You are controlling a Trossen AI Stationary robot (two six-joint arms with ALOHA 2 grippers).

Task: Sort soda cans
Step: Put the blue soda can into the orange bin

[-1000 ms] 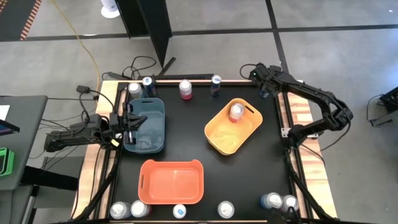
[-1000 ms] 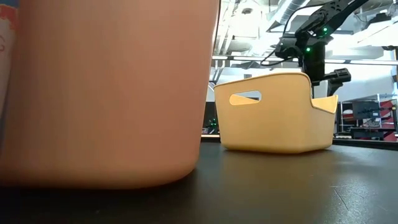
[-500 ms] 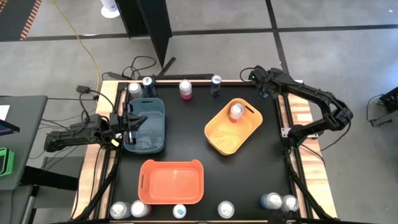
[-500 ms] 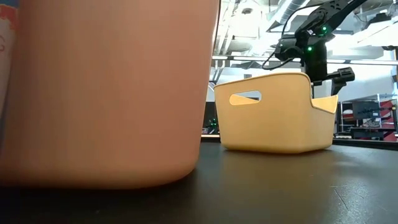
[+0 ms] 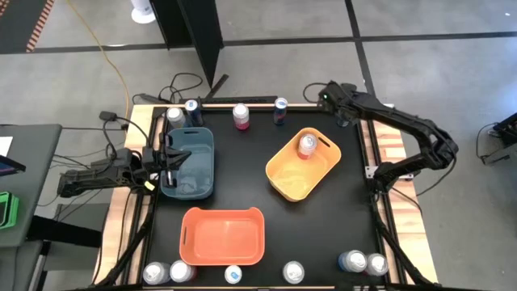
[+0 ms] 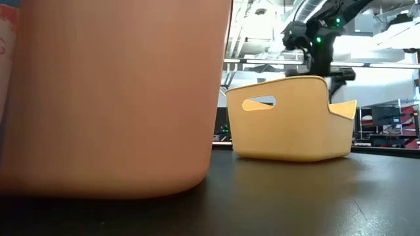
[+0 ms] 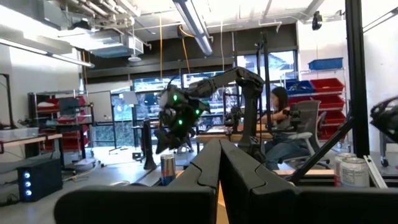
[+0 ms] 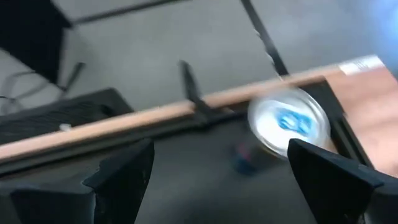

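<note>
Overhead, the right gripper [image 5: 329, 97] is held at the table's far right corner, jaws wide apart, above a blue-labelled can [image 8: 288, 121]. The left gripper [image 5: 167, 153] is parked over the blue bin [image 5: 202, 174], jaws pressed together. One can [image 5: 307, 145] sits inside the yellow bin [image 5: 284, 185].

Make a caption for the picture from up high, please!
Three bins, soda cans lining the table's edges, one can in the yellow bin.
</note>
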